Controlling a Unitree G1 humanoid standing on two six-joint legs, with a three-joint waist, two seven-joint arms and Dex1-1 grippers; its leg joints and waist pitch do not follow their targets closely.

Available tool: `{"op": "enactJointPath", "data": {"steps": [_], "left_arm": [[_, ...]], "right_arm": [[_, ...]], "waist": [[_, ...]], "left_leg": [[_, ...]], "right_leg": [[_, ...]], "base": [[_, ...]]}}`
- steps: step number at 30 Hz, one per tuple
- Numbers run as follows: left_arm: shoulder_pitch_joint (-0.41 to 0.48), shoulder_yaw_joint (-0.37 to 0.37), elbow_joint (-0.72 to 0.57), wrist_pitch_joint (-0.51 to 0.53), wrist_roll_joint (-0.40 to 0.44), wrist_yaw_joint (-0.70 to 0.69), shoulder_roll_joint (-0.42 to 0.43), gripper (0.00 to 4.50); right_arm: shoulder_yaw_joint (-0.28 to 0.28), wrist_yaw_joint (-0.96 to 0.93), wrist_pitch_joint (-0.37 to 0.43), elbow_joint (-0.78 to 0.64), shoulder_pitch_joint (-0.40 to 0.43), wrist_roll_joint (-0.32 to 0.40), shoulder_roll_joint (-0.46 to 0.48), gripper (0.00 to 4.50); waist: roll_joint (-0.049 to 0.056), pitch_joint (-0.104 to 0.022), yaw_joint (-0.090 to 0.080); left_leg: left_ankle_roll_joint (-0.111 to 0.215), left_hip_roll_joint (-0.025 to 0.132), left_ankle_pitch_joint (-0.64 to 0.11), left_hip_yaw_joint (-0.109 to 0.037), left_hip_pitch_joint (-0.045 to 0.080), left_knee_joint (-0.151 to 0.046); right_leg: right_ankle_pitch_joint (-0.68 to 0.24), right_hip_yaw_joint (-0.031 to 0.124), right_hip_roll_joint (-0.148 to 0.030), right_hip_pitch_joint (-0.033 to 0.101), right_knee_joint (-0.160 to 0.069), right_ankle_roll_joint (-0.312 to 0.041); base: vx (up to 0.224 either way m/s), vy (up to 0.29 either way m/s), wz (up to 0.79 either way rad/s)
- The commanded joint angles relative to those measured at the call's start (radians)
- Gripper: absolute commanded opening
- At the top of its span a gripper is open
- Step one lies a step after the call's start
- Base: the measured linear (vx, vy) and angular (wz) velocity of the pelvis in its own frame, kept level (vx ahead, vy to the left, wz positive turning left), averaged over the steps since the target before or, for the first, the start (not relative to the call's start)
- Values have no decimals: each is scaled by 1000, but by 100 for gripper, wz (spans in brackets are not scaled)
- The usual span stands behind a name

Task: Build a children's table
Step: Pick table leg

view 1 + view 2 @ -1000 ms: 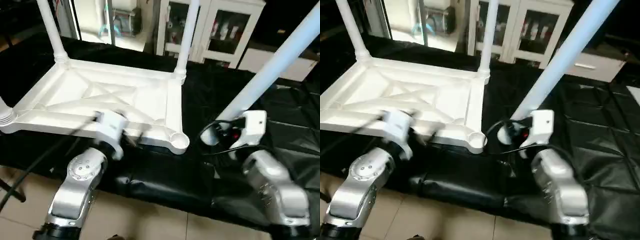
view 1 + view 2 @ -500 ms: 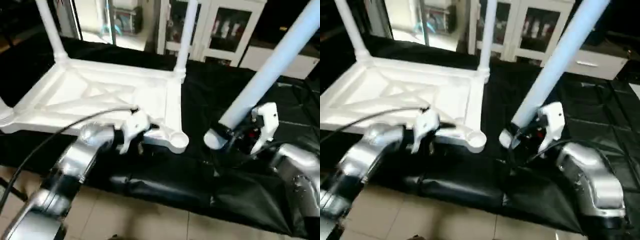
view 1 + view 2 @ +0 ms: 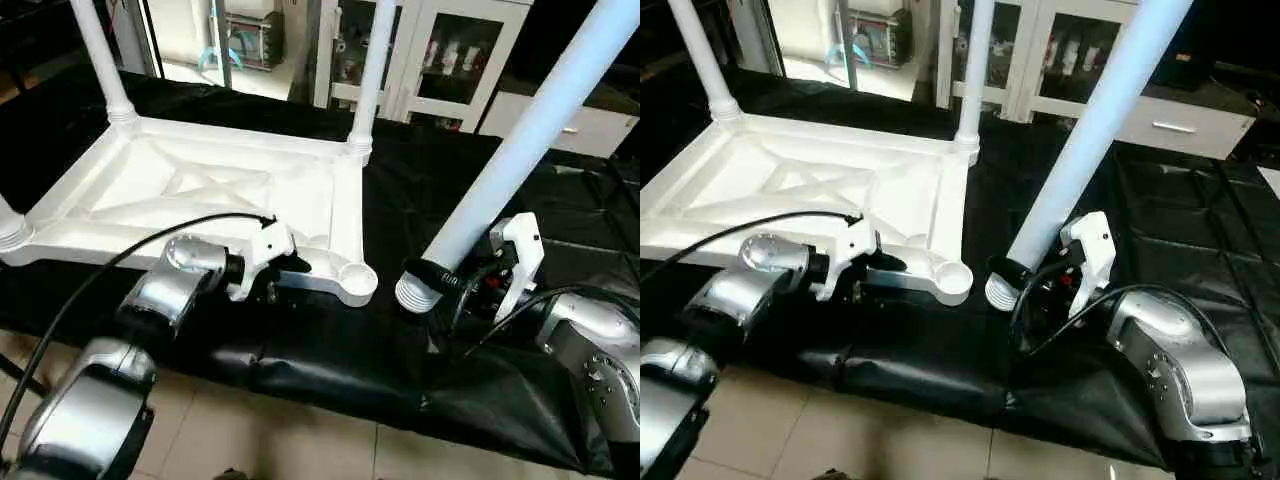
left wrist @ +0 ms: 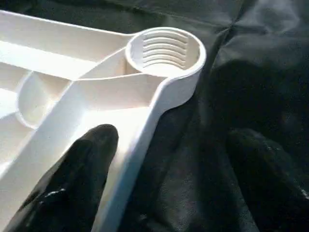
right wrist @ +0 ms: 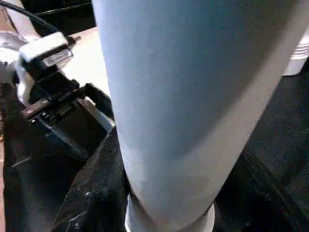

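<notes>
Forearms first, at the bottom of the frame: silver on both sides, over a black cloth [image 3: 330,370] that covers the work surface. Lower right, the right gripper [image 3: 470,285] is clamped round the thick end of the fourth leg [image 3: 520,150], which slants up toward the top right corner; its ribbed end hangs just above the cloth, close beside the table top but not touching it. Lower left of centre, the left gripper [image 3: 285,275] sits at the near edge of the table top [image 3: 200,190]. In the left wrist view its jaws stand apart, one finger [image 4: 72,179] over the white rim and the other outside it above the cloth, so they straddle the edge without pinching it yet.

Just past that is the empty corner socket [image 3: 358,275], threaded inside. The top lies upside down, X ribs showing. Further back, two legs [image 3: 372,70] stand in the far corners, and a third socket at the left edge looks filled too.

So my guess is last leg going in. Next move needs the left closing to steady the top, then the right standing the leg upright over that socket.
</notes>
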Motion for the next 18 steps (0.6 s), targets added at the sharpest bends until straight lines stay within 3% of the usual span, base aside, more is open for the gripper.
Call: {"op": "enactJointPath", "data": {"steps": [1,9,14,18], "left_arm": [[-34,-8,42,-40,30,-3,-2,382],[-75,-10,136,-90,58,-3,-23,315],[-86,-28,190,-124,101,-2,-28,277],[-95,-34,216,-142,121,16,-32,240]], "right_arm": [[1,3,7,-6,-16,13,-11,189],[4,1,13,9,-20,3,-8,189],[5,-5,17,-1,-10,3,-8,189],[7,-5,20,-9,-5,3,-8,189]], "waist": [[-8,-65,5],[-9,-66,20],[-9,-64,21],[-9,-65,21]], "left_leg": [[33,54,-134,-13,13,-85],[42,55,-104,-10,16,-83],[30,56,-124,-11,15,-85],[37,56,-107,-12,15,-84]], "right_leg": [[-134,40,-63,48,-61,-236],[-92,40,-66,48,-54,-250],[-118,41,-67,48,-59,-239],[-87,41,-68,50,-56,-246]], "base": [[0,0,0],[0,0,0],[0,0,0],[0,0,0]]}}
